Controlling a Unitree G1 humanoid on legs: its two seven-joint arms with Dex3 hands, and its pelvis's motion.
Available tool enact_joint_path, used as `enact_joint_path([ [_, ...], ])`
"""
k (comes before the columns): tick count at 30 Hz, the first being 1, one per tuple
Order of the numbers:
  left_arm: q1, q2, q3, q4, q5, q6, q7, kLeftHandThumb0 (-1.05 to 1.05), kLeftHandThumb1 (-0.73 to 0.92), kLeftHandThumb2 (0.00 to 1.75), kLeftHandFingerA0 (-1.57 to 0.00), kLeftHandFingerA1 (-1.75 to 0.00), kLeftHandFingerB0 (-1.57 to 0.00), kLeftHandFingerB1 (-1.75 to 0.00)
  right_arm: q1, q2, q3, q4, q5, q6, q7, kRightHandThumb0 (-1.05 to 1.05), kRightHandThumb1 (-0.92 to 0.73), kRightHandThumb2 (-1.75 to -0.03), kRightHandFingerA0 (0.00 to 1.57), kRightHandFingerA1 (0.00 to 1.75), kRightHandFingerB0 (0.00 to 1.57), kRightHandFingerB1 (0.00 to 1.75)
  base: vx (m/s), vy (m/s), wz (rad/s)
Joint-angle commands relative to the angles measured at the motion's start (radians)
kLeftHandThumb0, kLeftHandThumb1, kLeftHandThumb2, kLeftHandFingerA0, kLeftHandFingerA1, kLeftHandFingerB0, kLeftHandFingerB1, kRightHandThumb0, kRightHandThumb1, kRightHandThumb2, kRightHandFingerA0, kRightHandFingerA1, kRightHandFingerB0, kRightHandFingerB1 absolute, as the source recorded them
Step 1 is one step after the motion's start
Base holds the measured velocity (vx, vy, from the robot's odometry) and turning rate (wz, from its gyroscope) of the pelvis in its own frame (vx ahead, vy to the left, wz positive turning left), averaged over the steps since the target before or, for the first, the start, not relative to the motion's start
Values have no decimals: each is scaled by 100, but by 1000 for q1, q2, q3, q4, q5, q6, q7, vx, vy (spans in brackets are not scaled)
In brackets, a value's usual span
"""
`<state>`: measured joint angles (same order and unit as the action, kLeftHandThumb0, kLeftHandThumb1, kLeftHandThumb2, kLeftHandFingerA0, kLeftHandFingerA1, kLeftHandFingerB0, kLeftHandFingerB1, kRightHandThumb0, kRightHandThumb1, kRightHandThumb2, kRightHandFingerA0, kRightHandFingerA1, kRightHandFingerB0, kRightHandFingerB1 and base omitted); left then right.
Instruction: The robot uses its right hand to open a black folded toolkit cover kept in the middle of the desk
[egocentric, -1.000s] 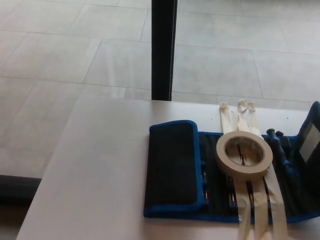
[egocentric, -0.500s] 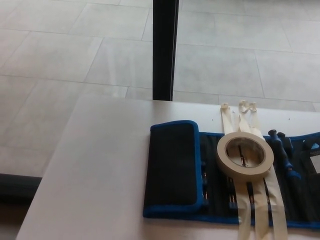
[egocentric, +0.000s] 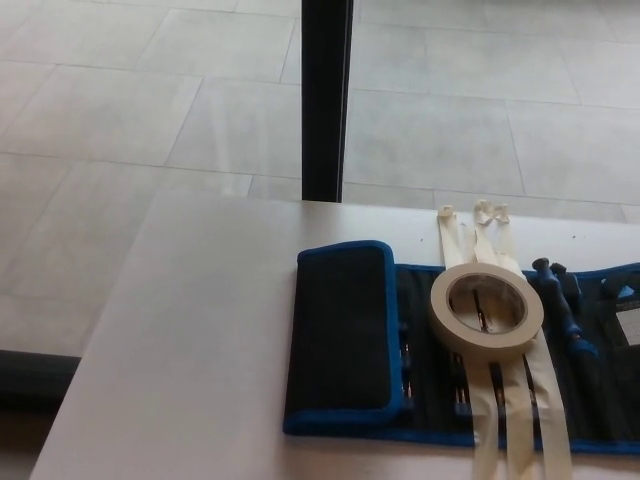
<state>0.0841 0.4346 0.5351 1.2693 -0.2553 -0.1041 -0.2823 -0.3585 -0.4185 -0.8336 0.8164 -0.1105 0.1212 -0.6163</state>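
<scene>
Toolkit cover (egocentric: 345, 335) lies open under one tape roll (egocentric: 487, 308)

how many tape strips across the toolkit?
3. All run front to back over the open toolkit, passing under the masking tape roll: left strip, middle strip, right strip. Their near ends leave the picture's bottom edge.
</scene>
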Motion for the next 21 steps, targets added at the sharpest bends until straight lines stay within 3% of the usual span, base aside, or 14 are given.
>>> enact_joint_path([
  [1, 23, 48, 5, -12, -7, -50, -16, -90, 87, 66, -29, -50, -26, -35, 48, -320, 8, 41, 101, 192, 313, -87, -61, -102, 3, 18, 10, 13, 0, 0, 0],
  [2, 22, 48, 11, -13, -14, -47, -18, -89, 87, 66, -38, -53, -28, -36, 45, -337, 3, 54, 110, 177, 327, -84, -57, -99, 8, 60, 1, 24, 0, 0, 0],
  [4, 15, 60, 19, -11, -22, -39, -29, -94, 71, 85, -42, -55, -25, -41, 41, -420, 5, 106, 116, 151, 393, -89, -77, -64, 3, 55, 0, 29, 0, 0, 0],
  [5, 10, 69, 5, -16, -5, -53, -25, -94, 72, 88, -43, -56, -23, -42, 48, -488, 1, 158, 117, 117, 438, -90, -59, -99, 8, 63, 5, 26, 0, 0, 0],
  [6, 6, 74, -1, -20, 2, -59, -22, -94, 72, 88, -43, -56, -23, -42, 52, -506, -2, 178, 122, 101, 449, -90, -59, -99, 8, 63, 5, 26, 0, 0, 0],
  [7, -1, 77, 3, -15, -2, -50, -23, -90, 89, 67, -42, -51, -29, -36, 66, -519, -15, 191, 133, 92, 460, -93, -64, -103, 2, 23, 8, 19, 0, 0, 0],
  [10, -10, 84, -10, -10, 13, -54, -13, -95, 73, 87, -39, -57, -19, -40, 124, -531, -87, 215, 192, 72, 482, -84, -58, -96, 8, 57, 4, 34, 0, 0, 0],
  [13, -18, 81, 6, -8, -6, -35, -15, -96, 71, 86, -42, -56, -25, -42, 172, -488, -160, 255, 257, 36, 462, -78, -57, -101, 0, 31, 0, 22, 0, 0, 0],
  [14, -22, 78, 12, -8, -11, -37, -6, -85, 66, 106, -45, -62, -26, -50, 169, -452, -214, 258, 308, 24, 443, -90, -56, -95, 0, 58, 0, 21, 0, 0, 0],
  [15, -29, 76, 31, -6, -33, -27, -11, -88, 84, 65, -47, -55, -33, -38, 176, -423, -231, 272, 324, -10, 435, -73, -71, -61, 17, 73, 0, 36, 0, 0, 0],
  [16, -37, 77, 42, -1, -45, -7, -13, -88, 84, 65, -47, -54, -34, -38, 185, -398, -246, 280, 337, -31, 433, -74, -69, -61, 33, 114, 3, 40, 0, 0, 0],
  [19, -49, 74, 54, 3, -51, 3, -7, -83, 64, 104, -43, -62, -29, -52, 203, -337, -226, 284, 327, -31, 435, -75, -56, -95, 25, 70, 9, 50, 0, 0, 0],
  [20, -54, 75, 57, 6, -50, 3, -2, -87, 84, 65, -45, -57, -29, -37, 225, -277, -235, 277, 351, -89, 490, -68, -72, -62, 18, 60, 21, 47, 0, 0, 0],
  [21, -55, 73, 58, 7, -47, 2, -1, -87, 84, 65, -45, -57, -29, -37, 232, -273, -238, 279, 357, -98, 500, -68, -72, -62, 18, 60, 21, 47, 0, 0, 0],
])
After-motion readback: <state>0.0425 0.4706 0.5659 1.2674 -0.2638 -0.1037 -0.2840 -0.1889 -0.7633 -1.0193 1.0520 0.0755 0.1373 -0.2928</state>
